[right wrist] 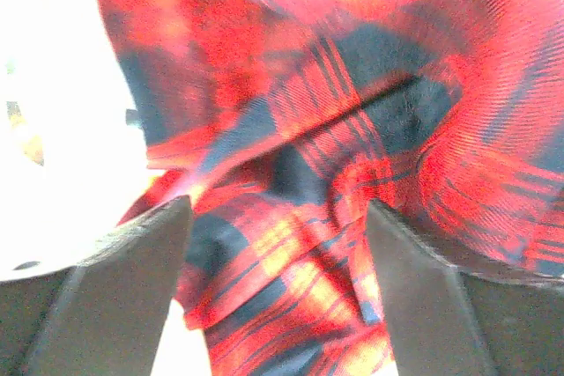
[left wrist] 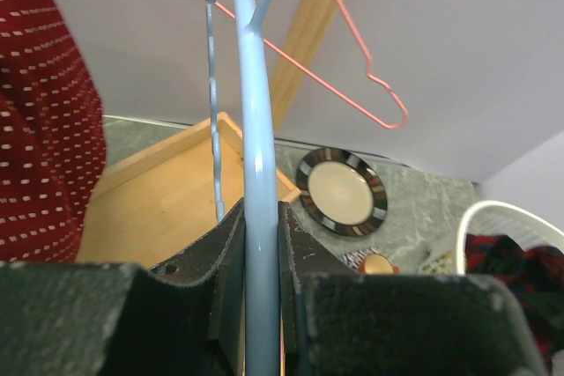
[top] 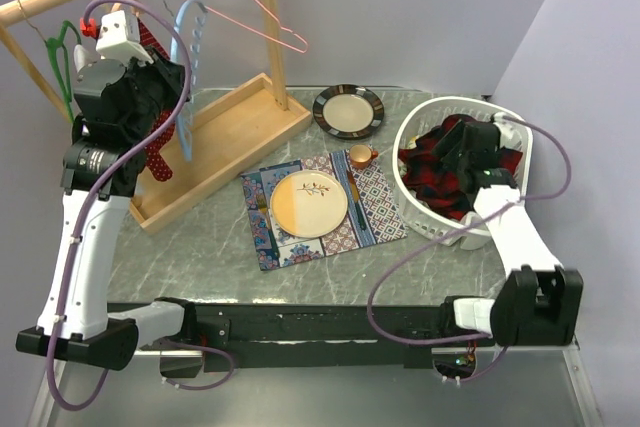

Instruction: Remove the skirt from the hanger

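Left hand (left wrist: 262, 248) is raised at the wooden rack (top: 232, 135), far left, closed on the lower arm of the blue hanger (left wrist: 256, 129), which runs up between its fingers. A red dotted garment (left wrist: 44, 112) hangs just left of it; a pink wire hanger (top: 256, 9) hangs to the right.

Right hand (right wrist: 278, 217) is down inside the white basket (top: 447, 101) at the counter's (top: 200, 257) right side, fingers spread apart. The red plaid skirt (right wrist: 352, 85) lies crumpled in the basket directly beneath; contact cannot be told.
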`<state>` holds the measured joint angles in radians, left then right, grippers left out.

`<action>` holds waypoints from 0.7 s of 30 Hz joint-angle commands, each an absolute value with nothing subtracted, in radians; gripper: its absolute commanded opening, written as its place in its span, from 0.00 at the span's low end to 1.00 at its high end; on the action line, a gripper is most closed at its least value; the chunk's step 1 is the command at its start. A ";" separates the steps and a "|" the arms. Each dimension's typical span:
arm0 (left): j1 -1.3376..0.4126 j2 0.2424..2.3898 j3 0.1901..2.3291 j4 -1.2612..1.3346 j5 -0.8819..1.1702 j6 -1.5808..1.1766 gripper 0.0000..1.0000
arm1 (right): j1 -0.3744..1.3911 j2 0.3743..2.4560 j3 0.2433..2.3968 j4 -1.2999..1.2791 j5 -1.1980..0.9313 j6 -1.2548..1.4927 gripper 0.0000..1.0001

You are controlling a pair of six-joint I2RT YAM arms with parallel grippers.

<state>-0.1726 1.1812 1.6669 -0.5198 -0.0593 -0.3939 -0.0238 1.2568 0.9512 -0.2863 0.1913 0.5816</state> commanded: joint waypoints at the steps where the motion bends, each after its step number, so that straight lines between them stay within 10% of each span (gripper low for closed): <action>1: -0.170 1.210 1.710 -0.465 -0.169 -0.393 0.01 | -0.025 1.135 1.008 -0.345 0.209 0.548 0.97; 21: -0.170 1.316 1.795 -0.353 -0.298 -0.356 0.01 | -0.020 0.907 1.037 -0.348 0.114 0.503 1.00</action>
